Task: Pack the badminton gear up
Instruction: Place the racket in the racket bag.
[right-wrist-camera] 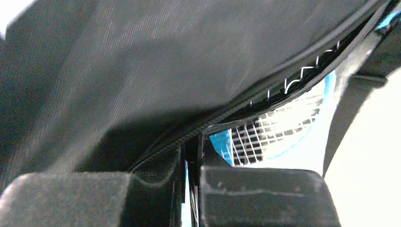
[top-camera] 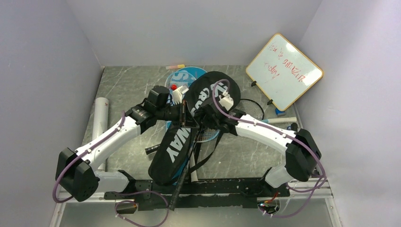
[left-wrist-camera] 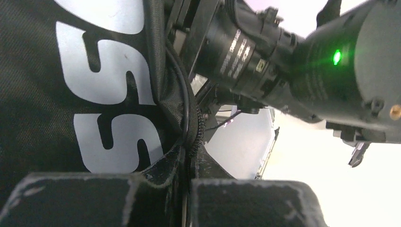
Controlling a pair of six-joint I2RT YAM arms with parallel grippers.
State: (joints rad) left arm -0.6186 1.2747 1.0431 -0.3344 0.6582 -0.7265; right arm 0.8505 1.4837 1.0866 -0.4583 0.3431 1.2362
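Over the middle of the desk [top-camera: 127, 90], gripping the black bag [top-camera: 176, 144] from both sides along its zipped rim. Left hand [top-camera: 181, 112] clenched on the zipper seam at the bag's right edge, fingers [left-wrist-camera: 94, 201] pressed together on a fold of the fabric, with big white letters just beyond. Right hand [top-camera: 209, 117] clenched as well, nipping the same rim from the right, close beside the left hand, pads [right-wrist-camera: 265, 198] almost touching with the zipper tape caught between. Wide end of the bag toward the far side at the two hands, narrow end trailing to the near edge by the arm bases, a black strap hanging off its right side. Under the rim, seen from the right wrist: white strings and bright frame of the light-blue racket [right-wrist-camera: 279, 127], lying beneath the bag. Farther back, flat on the desk and partly covered by the black bag's wide end: blue bag [top-camera: 182, 76]. Just far of the left wrist, what looks like a small white shuttlecock [top-camera: 177, 96] with a red tip. Right of the right hand, lying flat: black-framed racket [top-camera: 252, 109], head near the foot of the whiteboard [top-camera: 283, 71] propped in the far right corner. Along the left edge, running near to far: white tube [top-camera: 100, 120].
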